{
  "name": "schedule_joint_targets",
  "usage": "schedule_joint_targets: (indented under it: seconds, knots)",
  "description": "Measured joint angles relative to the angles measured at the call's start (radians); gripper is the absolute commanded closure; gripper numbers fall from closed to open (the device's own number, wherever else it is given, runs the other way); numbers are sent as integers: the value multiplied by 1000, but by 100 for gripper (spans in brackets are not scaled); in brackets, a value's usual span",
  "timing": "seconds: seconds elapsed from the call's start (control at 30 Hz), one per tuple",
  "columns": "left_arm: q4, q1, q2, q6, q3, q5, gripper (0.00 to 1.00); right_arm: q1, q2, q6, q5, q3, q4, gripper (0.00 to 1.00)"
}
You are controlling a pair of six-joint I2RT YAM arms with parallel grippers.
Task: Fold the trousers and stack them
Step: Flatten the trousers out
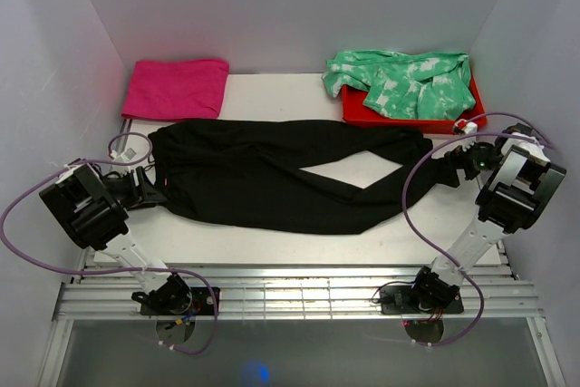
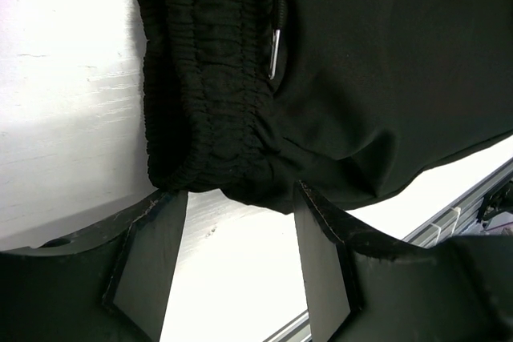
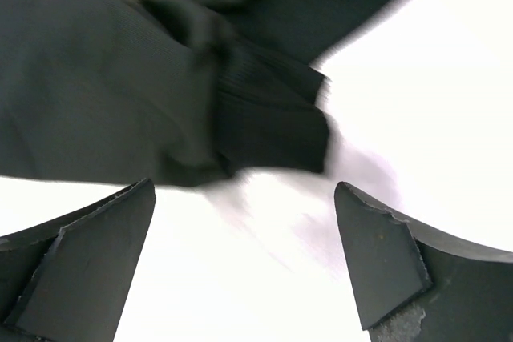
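The table [image 1: 272,88] is mine to work on, and the trousers [image 1: 272,183] lie across its middle, waist toward my left arm and legs running right, with a wedge of bare surface showing between the legs. Behind them are the red tray [image 1: 381,120] with a green garment [image 1: 403,79] spilling over its rim, and the pink cloth [image 1: 177,88] at the back left. My left gripper [image 2: 240,198] has its fingers apart, the gathered waistband [image 2: 208,102] just at their tips but not pinched. My right gripper [image 3: 244,190] is spread wide too, and the ankle cuff [image 3: 272,126] lies just ahead of it, unheld; that view is blurred. I think the main risk is closing on one layer only, so the trousers would peel open when lifted, or the ribbed cuff slipping out. The metal cord tip [image 2: 274,54] could also dangle and snag. The tray corner sits near my right side, so a high swing there may catch the green garment. Open room lies in front, toward the near edge; the side walls are close.
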Motion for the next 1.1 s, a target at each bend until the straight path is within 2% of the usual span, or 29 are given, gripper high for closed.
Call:
schedule_joint_targets:
  seconds: [0.13,0.3,0.37,0.4,0.43,0.53,0.57,0.6,0.63,0.7,0.8,0.83,0.9,0.93,1.0,1.03,1.1]
  knots:
    - [-21,0,0,24,0,3,32,-29,0,-55,-1,42,-11,2]
    - [-26,0,0,37,0,6,27,-2,44,-65,-27,58,-4,2]
    - [-28,0,0,39,0,11,25,16,61,-60,-42,48,8,9]
    - [-29,0,-1,39,0,13,25,27,64,-53,-50,39,13,14]
    - [-30,0,-1,40,0,16,25,37,64,-47,-56,29,19,26]
    - [-34,0,-2,48,-1,23,24,64,64,-25,-74,18,30,48]
    - [-36,0,-2,51,-1,27,24,71,64,-19,-77,17,30,63]
    - [-37,0,-2,54,-1,31,24,77,64,-18,-79,17,31,72]
    - [-40,0,-2,60,-1,37,24,79,63,-14,-81,17,30,91]
    - [-46,0,-2,71,-1,60,25,76,56,-7,-81,17,18,92]
    - [-50,-5,-3,76,-1,84,36,66,25,24,-73,18,-14,92]
    - [-47,-7,-3,73,-1,87,47,62,10,35,-69,21,-30,92]
    - [-42,-12,-3,66,-1,88,60,53,-26,60,-53,38,-67,92]
    - [-40,-13,-3,61,-1,87,74,50,-46,77,-35,48,-84,92]
    - [-44,-13,-7,54,2,88,88,46,-86,108,9,69,-116,92]
    - [-48,-13,-11,50,5,87,100,44,-103,122,39,82,-136,92]
    - [-61,-11,-25,44,21,82,100,41,-130,139,100,105,-177,92]
